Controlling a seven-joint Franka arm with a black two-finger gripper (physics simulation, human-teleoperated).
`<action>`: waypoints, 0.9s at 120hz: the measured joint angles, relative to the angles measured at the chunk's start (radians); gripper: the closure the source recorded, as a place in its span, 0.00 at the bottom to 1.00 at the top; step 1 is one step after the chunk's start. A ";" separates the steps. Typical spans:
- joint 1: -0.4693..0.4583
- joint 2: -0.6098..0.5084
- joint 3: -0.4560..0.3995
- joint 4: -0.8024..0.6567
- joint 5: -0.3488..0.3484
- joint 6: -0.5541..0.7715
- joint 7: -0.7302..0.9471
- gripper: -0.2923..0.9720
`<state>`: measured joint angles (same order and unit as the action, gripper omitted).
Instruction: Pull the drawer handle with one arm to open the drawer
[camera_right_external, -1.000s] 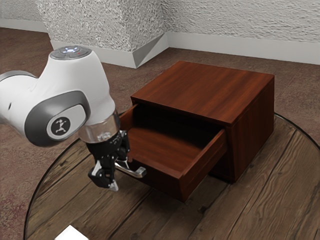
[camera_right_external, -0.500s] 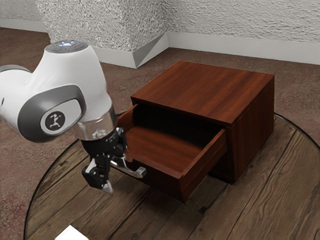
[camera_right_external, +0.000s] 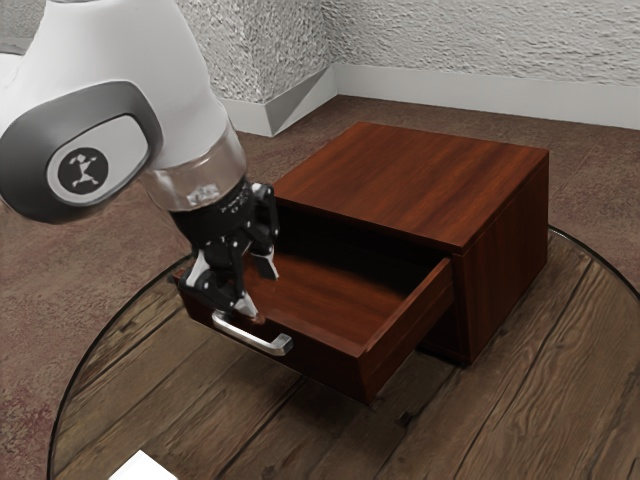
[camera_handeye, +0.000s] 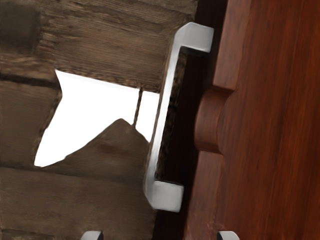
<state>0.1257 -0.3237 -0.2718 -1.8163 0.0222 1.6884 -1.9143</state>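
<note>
A dark red wooden cabinet (camera_right_external: 420, 185) stands on the round table, its drawer (camera_right_external: 335, 295) pulled well out toward the exterior view's lower left. The silver bar handle (camera_right_external: 252, 335) on the drawer front is free. My black gripper (camera_right_external: 256, 292) hangs open just above the drawer's front edge, a little above the handle, with nothing between its fingers. In the wrist view the handle (camera_handeye: 162, 120) lies along the drawer front (camera_handeye: 260, 125), ahead of my gripper (camera_handeye: 159, 235), and both fingertips (camera_handeye: 91, 234) stand wide apart.
The round wooden table (camera_right_external: 520, 400) has a glassy rim (camera_right_external: 70, 400). A white flat thing (camera_right_external: 140, 466) lies at its near edge and shows as a white patch (camera_handeye: 90, 120) beyond the handle. A brown floor and white textured walls surround the table.
My gripper has let go of the handle and risen up and over the drawer's front edge. The arm has lifted with it. The drawer has stayed where it was.
</note>
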 joint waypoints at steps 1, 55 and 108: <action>0.000 0.003 0.000 0.005 0.000 0.000 0.000 0.53; 0.002 0.069 0.073 0.225 0.034 -0.093 0.336 0.29; 0.002 0.232 0.218 0.226 0.015 -0.148 1.164 0.26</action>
<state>0.1272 -0.0914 -0.0538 -1.5908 0.0374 1.5402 -0.7503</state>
